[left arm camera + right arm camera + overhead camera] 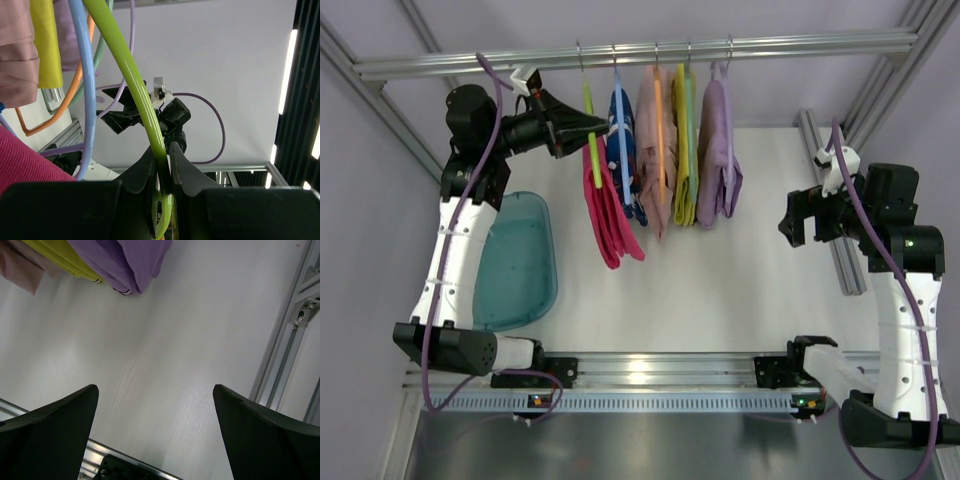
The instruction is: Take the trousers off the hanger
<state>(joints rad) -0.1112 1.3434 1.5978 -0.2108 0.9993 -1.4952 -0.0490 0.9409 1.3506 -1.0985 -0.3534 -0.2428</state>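
The magenta-pink trousers (608, 215) hang from the lime-green hanger (590, 125), the leftmost one on the rail. My left gripper (602, 124) reaches in from the left at hanger height and is shut on the hanger's green bar. In the left wrist view both black fingers (187, 170) pinch the green hanger (132, 75) at the left gripper (161, 147), and a corner of the trousers (25, 160) shows at lower left. My right gripper (790, 222) hovers over the table at the right, apart from the garments. It stands wide open, with only bare table between the tips of the right gripper (155, 387).
On the metal rail (640, 52) also hang a patterned garment on a blue hanger (623, 140), a peach-pink garment (655, 165), a yellow one (685, 170) and a lilac one (720, 160). A teal tray (520, 260) lies at left. An aluminium profile (830, 200) runs along the right.
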